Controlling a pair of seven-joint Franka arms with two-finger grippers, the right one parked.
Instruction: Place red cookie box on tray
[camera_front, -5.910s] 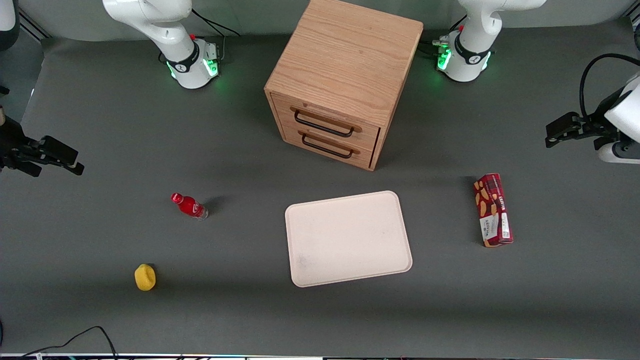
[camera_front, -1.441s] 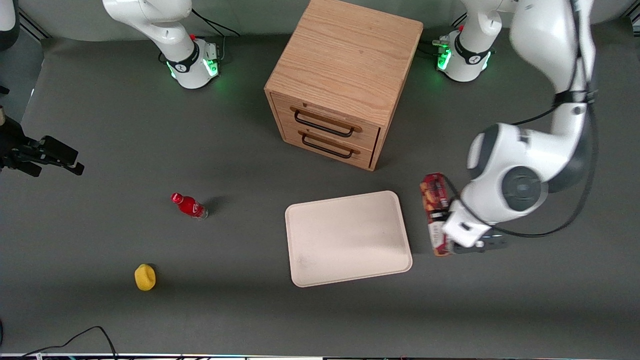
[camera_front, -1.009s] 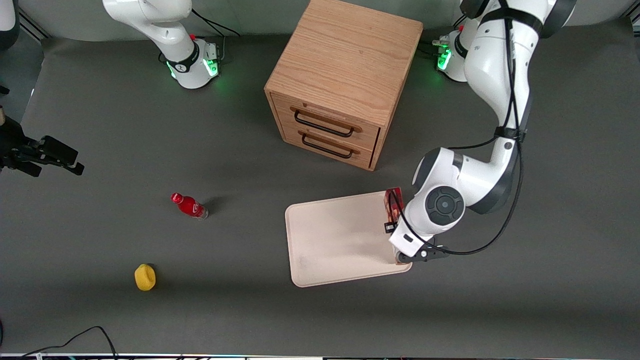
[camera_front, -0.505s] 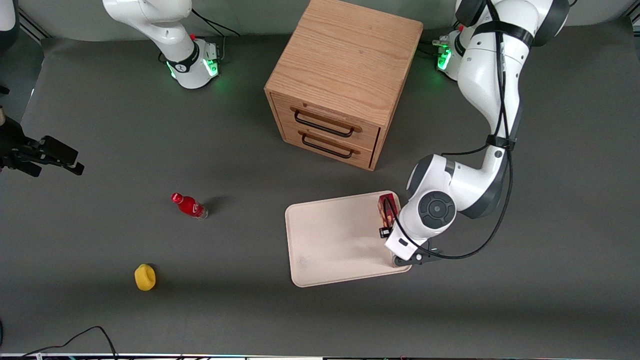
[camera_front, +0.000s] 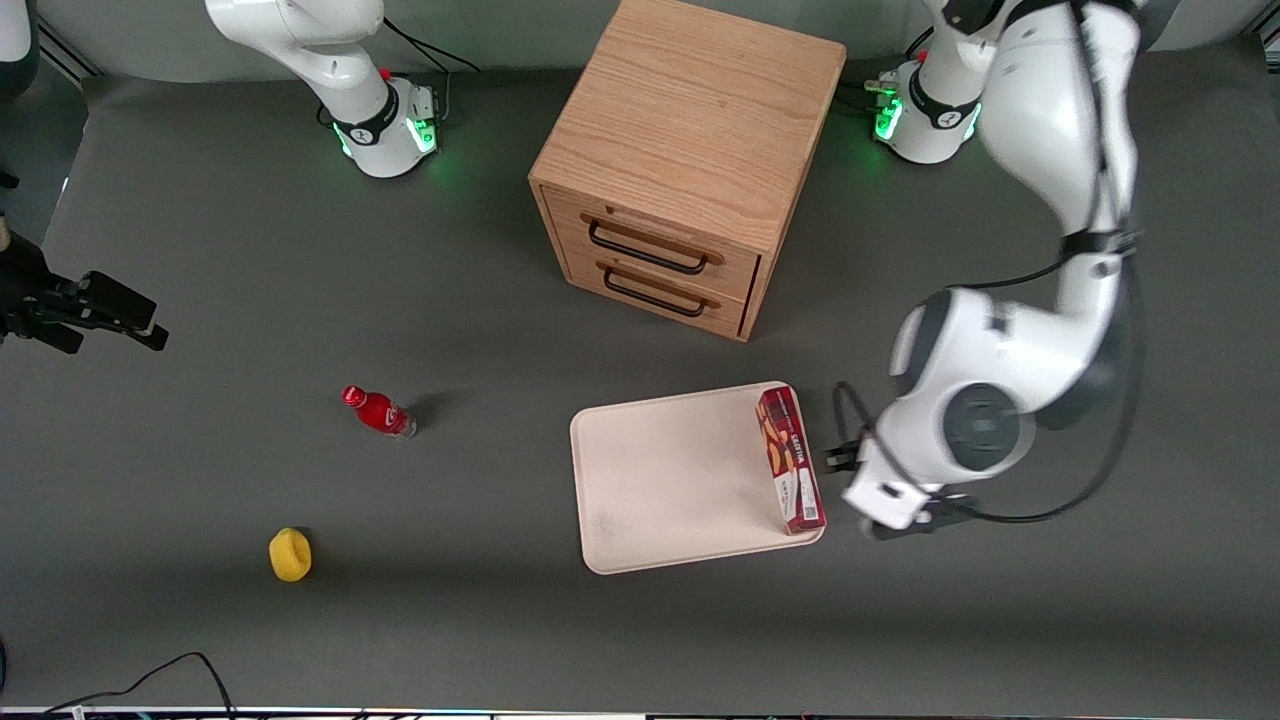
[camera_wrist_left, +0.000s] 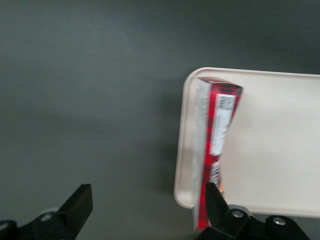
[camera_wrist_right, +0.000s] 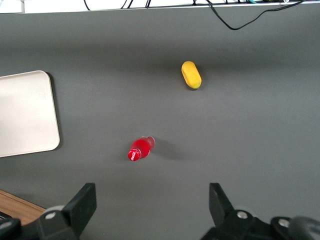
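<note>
the red cookie box (camera_front: 790, 460) lies flat on the tray (camera_front: 670, 480), along its edge toward the working arm. the gripper (camera_wrist_left: 145, 210) hovers just beside it, fingers spread, holding nothing.

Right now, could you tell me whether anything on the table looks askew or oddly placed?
Only mildly. The red cookie box lies on the tray hard against the rim at the working arm's end, not centred, with one end at the tray's corner. The gripper is open, clear of it. Nothing looks spilled or damaged.
</note>
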